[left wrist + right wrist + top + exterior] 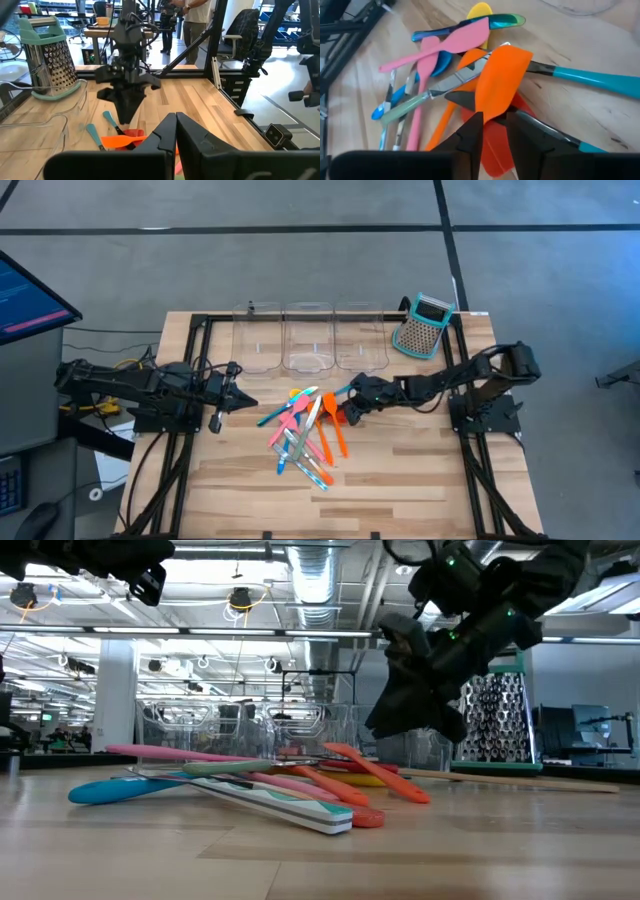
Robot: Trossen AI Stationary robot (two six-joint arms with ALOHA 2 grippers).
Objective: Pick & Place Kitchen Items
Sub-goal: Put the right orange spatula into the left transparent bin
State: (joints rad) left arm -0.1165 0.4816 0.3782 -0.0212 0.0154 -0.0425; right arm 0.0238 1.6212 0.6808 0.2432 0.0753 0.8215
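The kitchen items lie in a crossed pile point(305, 435) on the wooden table: pink spatulas point(460, 37), a yellow spoon point(480, 10), blue and teal spoons, a red spatula point(497, 150) and an orange spatula point(502, 80) resting on top. My right gripper point(495, 120) slants down at the pile's right side point(350, 412), narrowly open. Its fingertips stand on either side of the orange spatula's blade. My left gripper point(243, 400) waits shut above the table, left of the pile. My right gripper comes at the orange spatula's blade end point(492, 107) slanting down from the table's right. One fingertip point(472, 125) stands on each side of the blade. I cannot tell whether they touch it. The spatula lies on the pile.
Three clear bins point(308, 340) stand in a row at the table's far edge. A teal-and-grey box grater point(422, 325) stands at the far right. Black frame rails point(200, 370) run along the table's sides. Bare wood lies toward the near edge point(400, 490).
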